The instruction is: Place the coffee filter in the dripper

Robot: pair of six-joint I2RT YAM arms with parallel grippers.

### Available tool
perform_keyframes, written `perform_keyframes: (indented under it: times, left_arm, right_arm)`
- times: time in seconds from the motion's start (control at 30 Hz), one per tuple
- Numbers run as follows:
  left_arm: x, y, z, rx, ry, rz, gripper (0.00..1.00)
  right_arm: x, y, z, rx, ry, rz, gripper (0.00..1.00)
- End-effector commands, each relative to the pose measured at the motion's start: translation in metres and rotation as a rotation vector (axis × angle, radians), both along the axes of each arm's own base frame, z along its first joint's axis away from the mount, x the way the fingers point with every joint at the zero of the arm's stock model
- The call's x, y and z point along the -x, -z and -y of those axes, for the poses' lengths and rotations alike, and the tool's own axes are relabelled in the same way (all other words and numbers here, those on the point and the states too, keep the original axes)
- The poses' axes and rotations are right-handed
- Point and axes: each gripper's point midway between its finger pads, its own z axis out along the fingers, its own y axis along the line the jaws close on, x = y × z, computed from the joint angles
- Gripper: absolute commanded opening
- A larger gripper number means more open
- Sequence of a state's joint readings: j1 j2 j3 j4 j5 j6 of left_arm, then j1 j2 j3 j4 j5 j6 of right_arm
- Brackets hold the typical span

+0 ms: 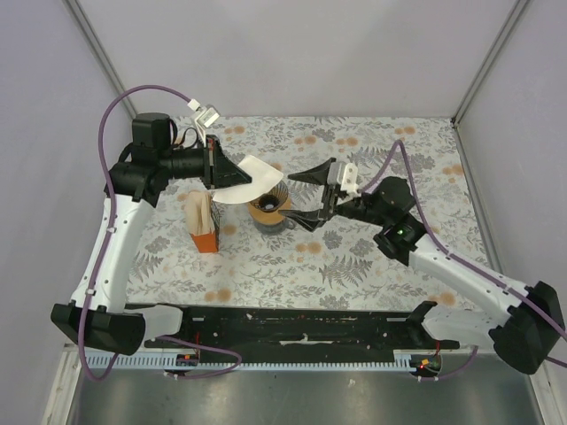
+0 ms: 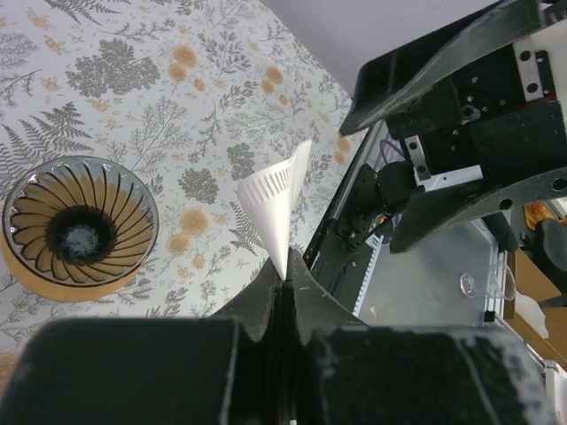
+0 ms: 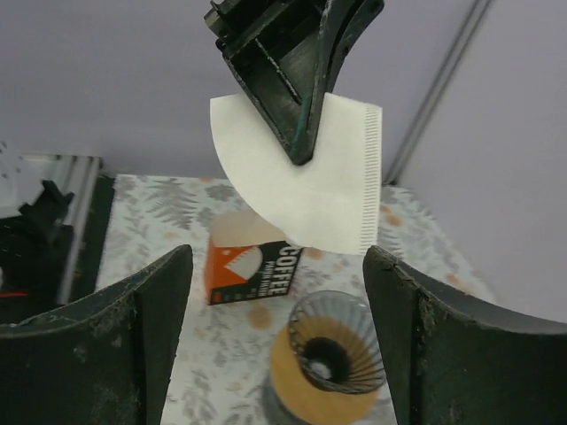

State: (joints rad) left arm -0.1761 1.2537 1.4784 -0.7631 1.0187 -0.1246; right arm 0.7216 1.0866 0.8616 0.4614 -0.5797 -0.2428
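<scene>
One flat, fan-shaped white coffee filter (image 3: 301,199) is hanging near the ribbed orange dripper (image 3: 306,341), the left gripper (image 2: 285,273) pinching its edge; the right gripper (image 1: 289,196) is gaping empty.

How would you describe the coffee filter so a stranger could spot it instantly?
Over the flower-patterned tabletop, find the left arm's black tool near the back left. Pinched in it, in the air beside the round orange-tan ribbed dripper, is the thin white fan-shaped paper filter. Unlike the orange printed packet standing nearby, it is plain white and off the table.
</scene>
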Motion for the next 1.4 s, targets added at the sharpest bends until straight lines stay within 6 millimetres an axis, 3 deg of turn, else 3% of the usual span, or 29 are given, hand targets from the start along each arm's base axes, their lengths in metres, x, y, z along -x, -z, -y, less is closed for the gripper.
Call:
perform_keyframes:
  times: [0.0,0.17,0.4,0.43,0.8,1.13,1.37]
  left_arm:
    - [0.000,-0.010,-0.004,-0.019,-0.009,0.087,0.02]
    - [0.005,-0.011,-0.002,-0.001,0.005,0.071,0.02]
    - [0.011,-0.012,-0.001,0.011,0.022,0.070,0.02]
    - [0.011,-0.010,-0.001,0.010,0.022,0.061,0.02]
    - [0.010,-0.001,-0.001,0.007,0.022,0.036,0.02]
    - [0.009,0.007,-0.002,-0.010,0.022,0.034,0.02]
    - [0.008,0.010,-0.002,-0.014,0.023,0.032,0.02]
  right_arm:
    - [0.020,0.000,-0.025,-0.133,-0.228,-0.375,0.87]
    - [0.017,-0.005,-0.043,-0.151,-0.320,-0.491,0.89]
    - [0.014,-0.018,-0.049,-0.182,-0.353,-0.497,0.85]
    - [0.013,-0.020,-0.051,-0.182,-0.357,-0.498,0.81]
    - [-0.004,-0.029,-0.059,-0.174,-0.346,-0.549,0.00]
    - [-0.016,-0.019,-0.050,-0.120,-0.229,-0.556,0.00]
    - [-0.012,-0.022,-0.040,-0.111,-0.193,-0.519,0.00]
